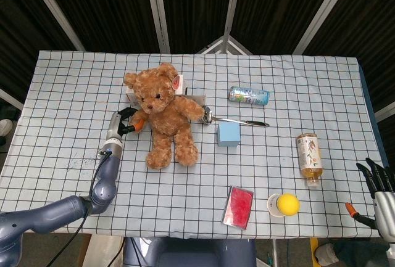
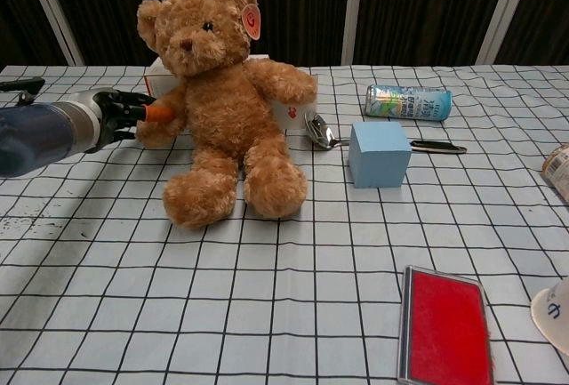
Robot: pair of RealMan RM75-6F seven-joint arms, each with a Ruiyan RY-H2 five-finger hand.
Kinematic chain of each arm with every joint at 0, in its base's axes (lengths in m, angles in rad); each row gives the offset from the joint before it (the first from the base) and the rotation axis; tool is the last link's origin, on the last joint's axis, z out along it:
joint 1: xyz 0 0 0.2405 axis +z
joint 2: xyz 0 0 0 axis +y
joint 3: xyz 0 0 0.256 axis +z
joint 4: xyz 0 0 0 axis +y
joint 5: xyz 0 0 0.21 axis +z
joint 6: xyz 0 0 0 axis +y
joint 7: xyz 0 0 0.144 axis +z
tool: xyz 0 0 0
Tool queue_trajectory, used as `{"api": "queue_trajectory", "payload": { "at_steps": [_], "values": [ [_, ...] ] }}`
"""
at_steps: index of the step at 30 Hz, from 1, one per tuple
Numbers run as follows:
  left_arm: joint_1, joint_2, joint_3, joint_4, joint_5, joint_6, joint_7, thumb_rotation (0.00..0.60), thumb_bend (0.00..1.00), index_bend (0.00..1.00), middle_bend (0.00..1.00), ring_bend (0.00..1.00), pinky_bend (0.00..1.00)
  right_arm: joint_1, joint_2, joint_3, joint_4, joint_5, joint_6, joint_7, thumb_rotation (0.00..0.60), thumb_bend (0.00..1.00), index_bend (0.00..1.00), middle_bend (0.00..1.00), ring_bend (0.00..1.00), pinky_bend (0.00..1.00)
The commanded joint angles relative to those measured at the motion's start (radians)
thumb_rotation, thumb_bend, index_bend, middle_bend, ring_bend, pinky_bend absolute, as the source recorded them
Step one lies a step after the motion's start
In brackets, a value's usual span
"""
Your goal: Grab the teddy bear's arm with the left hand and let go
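Observation:
A brown teddy bear (image 1: 165,116) sits upright on the checked tablecloth, left of the middle; the chest view shows the bear (image 2: 222,109) leaning a little to the left. My left hand (image 1: 123,123) reaches in from the left, and its dark fingers and orange-tipped thumb close around the end of the bear's arm (image 2: 162,122). In the chest view the left hand (image 2: 123,115) is pressed into the fur of that paw. My right hand (image 1: 379,182) hangs off the table's right front corner, fingers apart and holding nothing.
A white box (image 1: 192,98) stands behind the bear. A spoon (image 1: 237,121), a blue cube (image 1: 228,134) and a lying can (image 1: 249,95) are to its right. Farther right lie a tea bottle (image 1: 308,156), a yellow ball in a cup (image 1: 286,204) and a red case (image 1: 239,206).

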Motion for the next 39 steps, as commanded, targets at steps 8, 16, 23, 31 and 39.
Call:
{"api": "queue_trajectory", "payload": {
  "at_steps": [8, 16, 23, 31, 39],
  "values": [
    [-0.008, -0.022, -0.034, 0.003, -0.039, 0.063, 0.054, 0.600, 0.58, 0.48, 0.59, 0.16, 0.00, 0.000, 0.002, 0.000, 0.001, 0.001, 0.000, 0.006, 0.600, 0.22, 0.12, 0.06, 0.08, 0.00],
    [-0.008, -0.023, -0.048, -0.017, -0.028, 0.072, 0.086, 0.600, 0.56, 0.49, 0.58, 0.16, 0.00, 0.001, 0.000, 0.000, -0.001, 0.004, -0.002, -0.001, 0.600, 0.22, 0.12, 0.06, 0.08, 0.00],
    [-0.012, -0.021, -0.064, -0.067, 0.007, 0.124, 0.111, 0.600, 0.56, 0.52, 0.60, 0.17, 0.00, 0.001, 0.001, 0.000, -0.002, 0.006, -0.004, 0.002, 0.600, 0.22, 0.12, 0.06, 0.08, 0.00],
    [-0.011, -0.006, -0.076, -0.131, 0.019, 0.171, 0.157, 0.600, 0.56, 0.51, 0.60, 0.17, 0.00, 0.000, 0.001, -0.001, -0.005, 0.005, -0.004, 0.000, 0.600, 0.22, 0.12, 0.06, 0.08, 0.00],
    [0.012, 0.001, -0.059, -0.108, -0.009, 0.159, 0.186, 0.600, 0.55, 0.51, 0.59, 0.17, 0.00, 0.000, 0.001, -0.003, -0.009, 0.003, -0.002, -0.003, 0.600, 0.22, 0.12, 0.06, 0.08, 0.00]
  ]
}}
